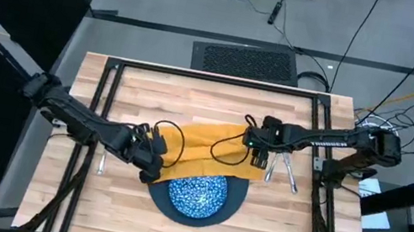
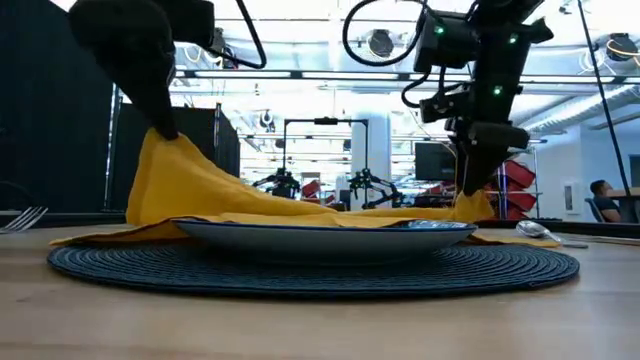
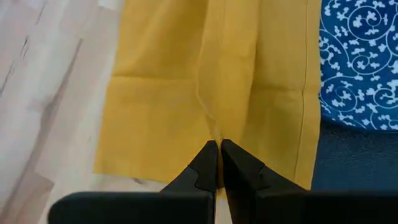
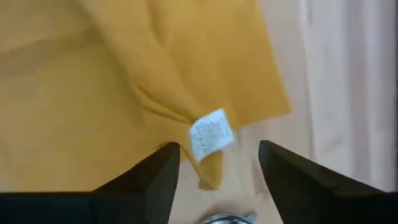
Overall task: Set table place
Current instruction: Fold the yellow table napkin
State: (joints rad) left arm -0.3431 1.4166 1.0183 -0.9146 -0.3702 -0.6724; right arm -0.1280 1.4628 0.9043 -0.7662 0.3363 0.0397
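Dark woven placemat (image 2: 310, 268) fills the low view, carrying the blue speckled dish (image 1: 197, 194). Just beyond, the left tool (image 3: 219, 149) is pinched tight on the yellow napkin (image 1: 201, 147), lifting its edge off the counter (image 1: 152, 89). Opposite, the right tool (image 4: 217, 158) hangs spread over the napkin's white tag (image 4: 210, 134). Cutlery (image 1: 284, 171) lies beside it, partly hidden.
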